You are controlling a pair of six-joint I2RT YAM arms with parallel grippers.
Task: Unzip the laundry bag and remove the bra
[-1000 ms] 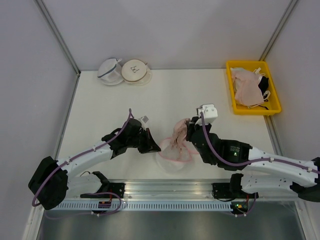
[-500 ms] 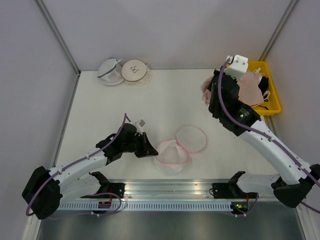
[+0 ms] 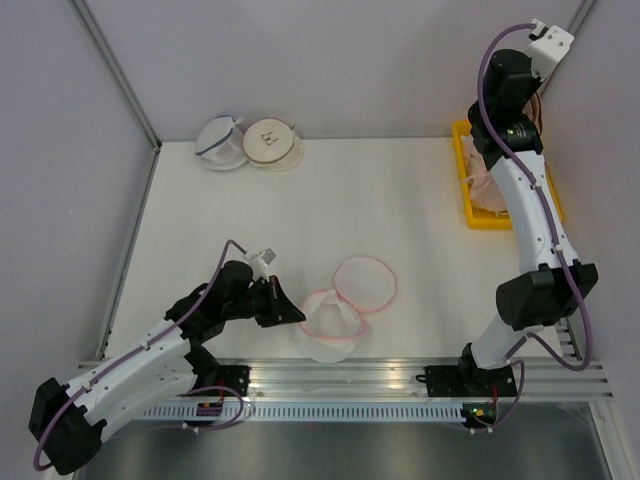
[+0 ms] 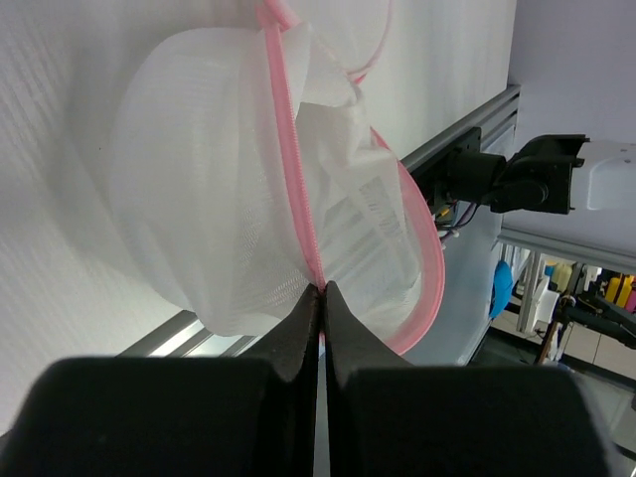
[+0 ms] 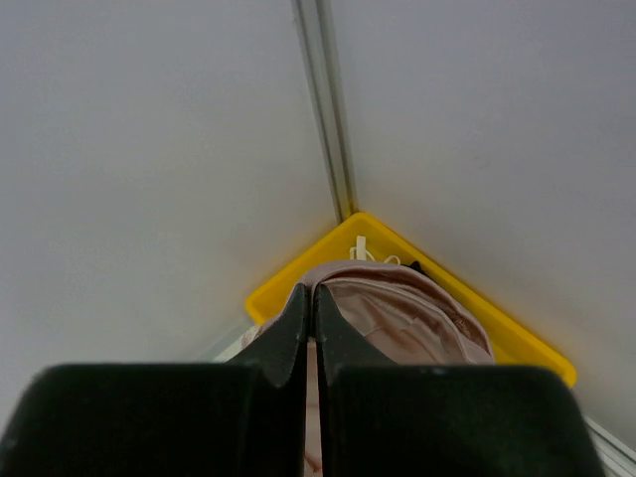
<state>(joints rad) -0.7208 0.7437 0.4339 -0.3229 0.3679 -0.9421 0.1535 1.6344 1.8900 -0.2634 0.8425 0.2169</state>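
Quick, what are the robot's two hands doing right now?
Left gripper: closed, pinching the laundry bag.
Right gripper: closed, holding the bra above the yellow bin.

Low left end effector (image 4: 319, 289) clamped, high right end effector (image 5: 311, 294) clamped

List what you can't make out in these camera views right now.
Top view: fingertips of the right gripper, hidden behind its own arm.
Left wrist view: whether the left gripper pinches a zipper pull or only tape on the laundry bag; its fingers cover that.
Right wrist view: yellow bin contents, mostly behind the bra.
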